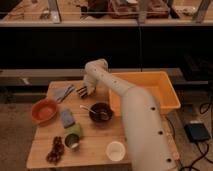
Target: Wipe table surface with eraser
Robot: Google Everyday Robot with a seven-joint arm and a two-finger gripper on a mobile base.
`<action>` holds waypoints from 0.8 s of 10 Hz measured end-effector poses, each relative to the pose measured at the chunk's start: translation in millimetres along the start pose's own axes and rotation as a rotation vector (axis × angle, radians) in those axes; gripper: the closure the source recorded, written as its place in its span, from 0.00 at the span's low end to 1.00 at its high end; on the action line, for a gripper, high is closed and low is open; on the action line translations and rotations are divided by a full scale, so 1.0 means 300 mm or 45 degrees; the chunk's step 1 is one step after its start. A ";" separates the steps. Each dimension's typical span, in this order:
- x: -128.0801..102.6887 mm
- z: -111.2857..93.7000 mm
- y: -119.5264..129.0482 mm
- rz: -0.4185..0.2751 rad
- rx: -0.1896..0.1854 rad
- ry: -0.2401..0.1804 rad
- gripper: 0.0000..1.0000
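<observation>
Gripper (85,90) left of centre at the back of the table surface (95,139) — eraser (81,92) in its grasp.
We see its fingers pinching the dark striped eraser down near the wood — just beside the grey-blue cloth (63,92), behind the dark bowl (100,113).

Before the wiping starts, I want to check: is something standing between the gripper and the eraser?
Nothing visible. The gripper is right at the eraser, beside the grey-blue cloth on the table surface.
</observation>
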 end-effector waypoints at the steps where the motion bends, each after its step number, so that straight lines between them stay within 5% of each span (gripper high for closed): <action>1: -0.027 0.002 -0.018 -0.022 0.006 -0.010 0.90; 4: -0.113 -0.022 0.022 -0.070 0.011 -0.100 0.90; 8: -0.177 -0.067 0.175 -0.118 -0.051 -0.171 0.90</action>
